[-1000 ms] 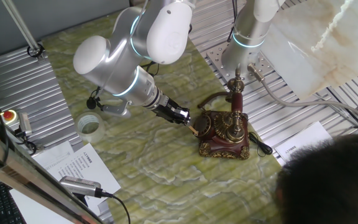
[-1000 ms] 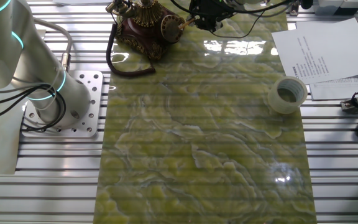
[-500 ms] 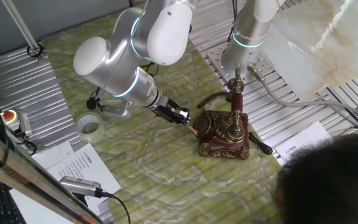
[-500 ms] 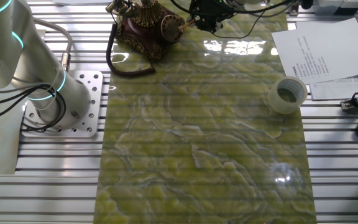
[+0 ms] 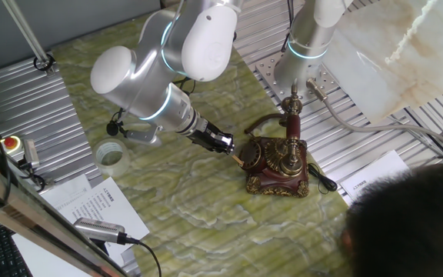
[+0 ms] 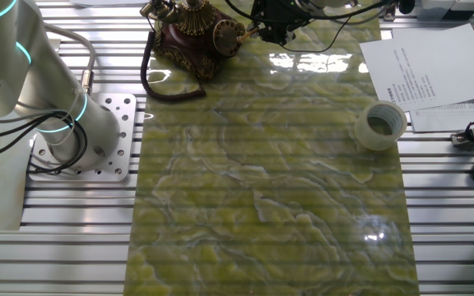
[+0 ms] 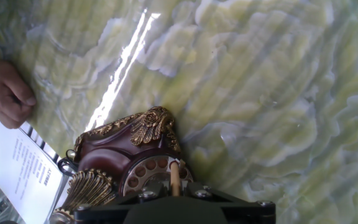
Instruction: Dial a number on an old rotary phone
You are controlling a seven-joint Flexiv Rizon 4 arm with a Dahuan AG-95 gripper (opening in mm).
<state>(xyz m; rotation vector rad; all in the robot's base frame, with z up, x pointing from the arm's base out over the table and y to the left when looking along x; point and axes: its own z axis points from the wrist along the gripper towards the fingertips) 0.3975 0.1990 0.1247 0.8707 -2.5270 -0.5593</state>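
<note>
The old rotary phone [image 5: 277, 164] stands on the green marbled mat, dark red-brown with brass trim, its handset upright on the cradle [image 5: 291, 121]. My gripper [image 5: 223, 141] is just left of the round dial [image 5: 251, 157] and is shut on a thin wooden stick [image 5: 238, 158]. The stick's tip rests at the dial. In the other fixed view the phone [image 6: 189, 29] is at the top edge, with the gripper [image 6: 270, 23] right of the dial [image 6: 227, 35]. In the hand view the stick [image 7: 174, 176] points from the gripper [image 7: 174, 190] into a finger hole of the dial [image 7: 149, 175].
A clear tape roll [image 5: 111, 154] [image 6: 379, 125] stands on the mat's edge. Printed sheets [image 6: 422, 72] [image 5: 91, 204] lie beside it. A second arm's base [image 6: 64, 123] stands near the phone, with the black cord [image 6: 159, 82] beside it. A person's hand [image 7: 5, 90] rests on paper; a head [image 5: 414, 223] intrudes.
</note>
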